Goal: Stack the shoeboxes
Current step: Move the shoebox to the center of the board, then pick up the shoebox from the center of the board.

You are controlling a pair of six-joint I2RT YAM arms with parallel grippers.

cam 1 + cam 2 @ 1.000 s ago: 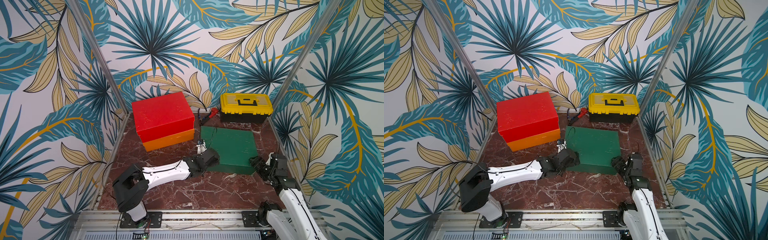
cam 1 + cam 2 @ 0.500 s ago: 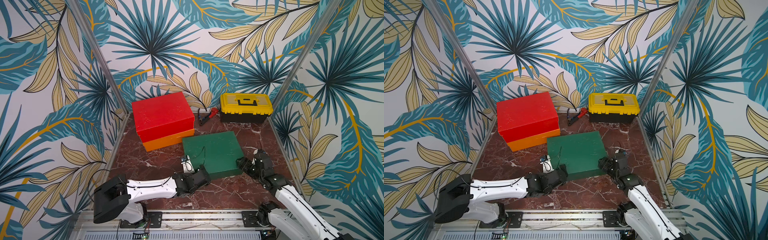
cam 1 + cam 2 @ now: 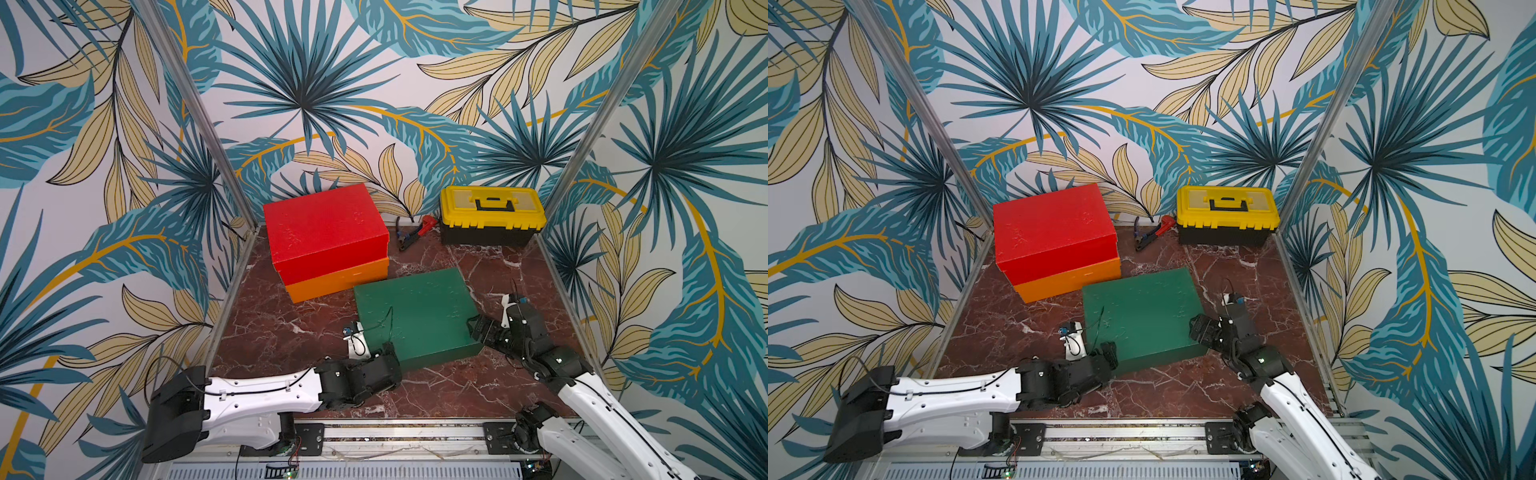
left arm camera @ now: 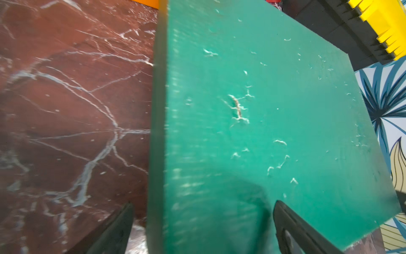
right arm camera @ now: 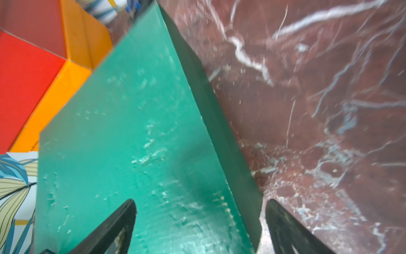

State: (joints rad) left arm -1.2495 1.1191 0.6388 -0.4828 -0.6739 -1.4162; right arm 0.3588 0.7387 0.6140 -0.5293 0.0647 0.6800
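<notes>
The red shoebox sits on the orange shoebox at the back left, seen in both top views. The dark green shoebox with a scuffed lid rests skewed on the marble floor in front of them. My left gripper is open at its near left corner. In the left wrist view one finger is over the lid and one finger is beside the side wall. My right gripper is open astride the green shoebox's right edge, touching nothing that I can see.
A yellow-lidded black toolbox stands at the back right, with red-handled pliers on the floor to its left. Patterned walls close in three sides. The metal rail with both arm bases runs along the front.
The green shoebox has slid left and toward the front, turning a little, with both arms moving alongside it. The right gripper's jaws stand wider than a second ago.
</notes>
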